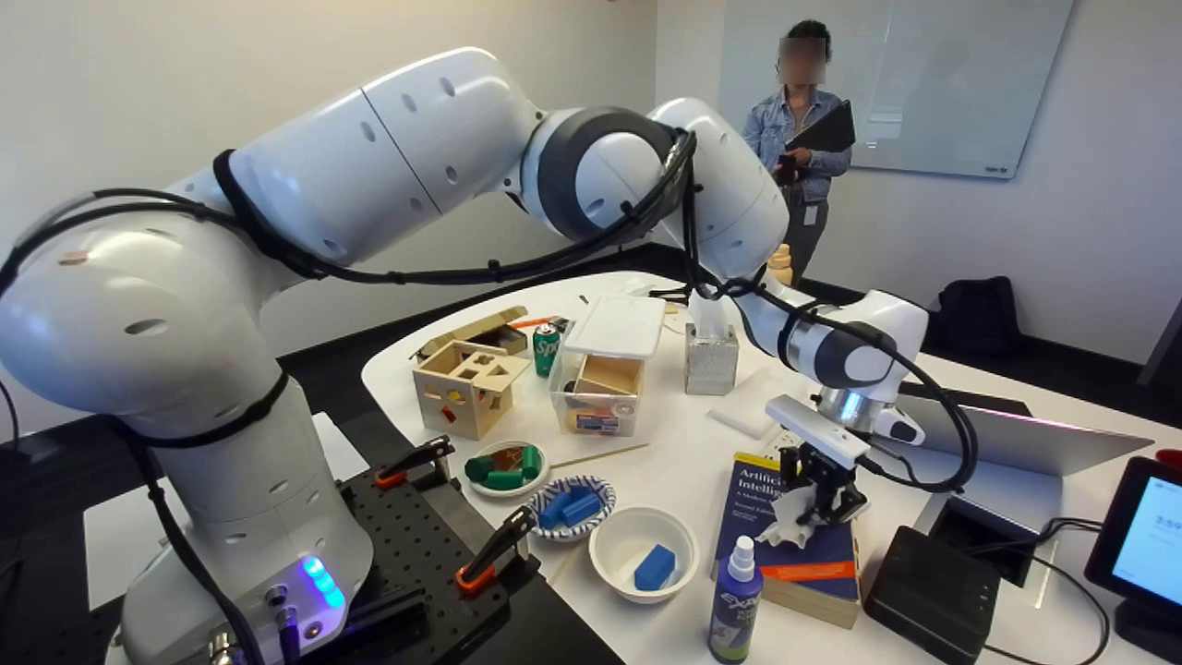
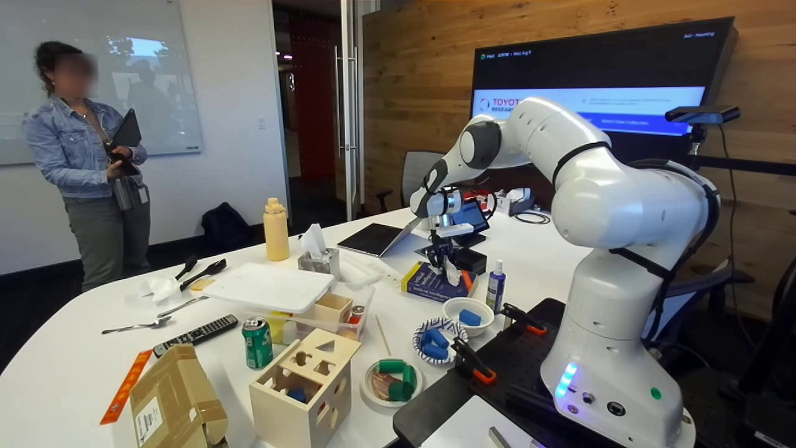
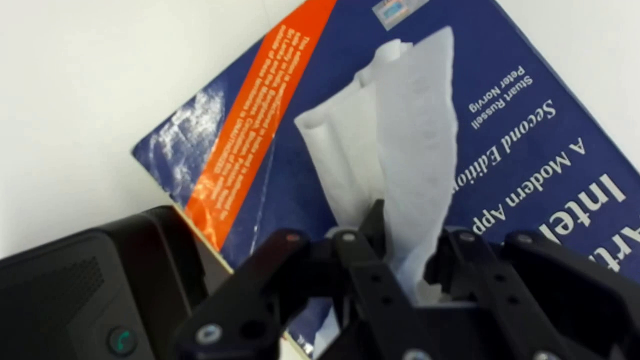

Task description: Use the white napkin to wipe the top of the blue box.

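Note:
The blue box [image 1: 746,517] is a thick, book-like block with white print, a yellow edge and an orange strip on its top. It lies flat on the table and also shows in an exterior view [image 2: 426,285] and the wrist view [image 3: 300,185]. My gripper [image 1: 822,517] is over its top, pointing down, and also shows in the wrist view [image 3: 407,237]. It is shut on the crumpled white napkin [image 3: 417,125], which bunches between the fingers and spreads over the print. In an exterior view the napkin [image 1: 790,519] hangs at the cover; full contact is hard to tell.
A blue spray bottle [image 1: 736,605] stands close to the box's corner. A black device [image 1: 933,591] sits right beside the box. A white bowl [image 1: 679,531] with a blue block is near it. A laptop [image 1: 1016,439] and a tissue box [image 1: 711,360] stand behind.

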`<action>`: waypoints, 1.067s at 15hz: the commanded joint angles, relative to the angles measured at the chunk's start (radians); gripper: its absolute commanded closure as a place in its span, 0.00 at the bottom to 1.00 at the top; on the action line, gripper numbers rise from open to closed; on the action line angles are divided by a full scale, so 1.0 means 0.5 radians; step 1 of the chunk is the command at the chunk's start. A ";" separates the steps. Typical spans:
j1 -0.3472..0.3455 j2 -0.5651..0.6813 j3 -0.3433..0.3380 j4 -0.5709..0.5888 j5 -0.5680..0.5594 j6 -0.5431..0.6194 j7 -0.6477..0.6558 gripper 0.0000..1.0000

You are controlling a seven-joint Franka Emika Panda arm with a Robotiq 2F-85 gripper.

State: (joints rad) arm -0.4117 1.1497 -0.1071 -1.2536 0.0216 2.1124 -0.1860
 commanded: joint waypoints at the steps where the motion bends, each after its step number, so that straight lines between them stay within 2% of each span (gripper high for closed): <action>1: 0.012 0.009 0.018 0.016 0.035 -0.100 0.002 0.97; 5: 0.017 -0.136 0.080 -0.193 0.036 -0.084 -0.026 0.97; 8: 0.019 -0.281 0.121 -0.430 0.021 -0.093 -0.036 0.97; 13: 0.038 -0.327 0.029 -0.597 0.042 -0.063 0.024 0.97; 16: 0.009 -0.271 -0.039 -0.536 0.046 -0.068 0.052 0.97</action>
State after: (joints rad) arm -0.4063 1.0333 -0.0950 -1.4988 0.0265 2.0731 -0.1872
